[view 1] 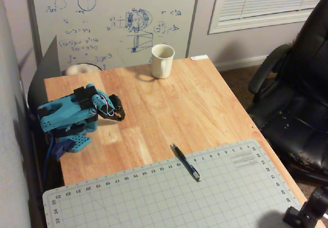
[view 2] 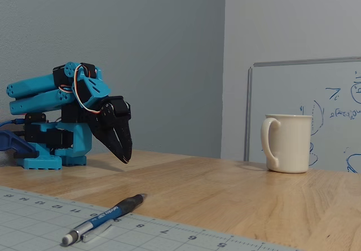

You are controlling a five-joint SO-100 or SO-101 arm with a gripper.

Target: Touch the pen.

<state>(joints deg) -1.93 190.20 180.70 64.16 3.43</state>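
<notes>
The pen [view 1: 186,162] lies partly on the cutting mat [view 1: 205,197], its dark tip end on the wood just past the mat's far edge. The gripper [view 2: 125,156], folded near the arm's base, hangs well apart from the pen, pinched together and empty. The mug [view 2: 287,142] stands beyond.

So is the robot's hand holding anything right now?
Hand: closed and empty, hanging above the table, well apart from the pen.
</notes>
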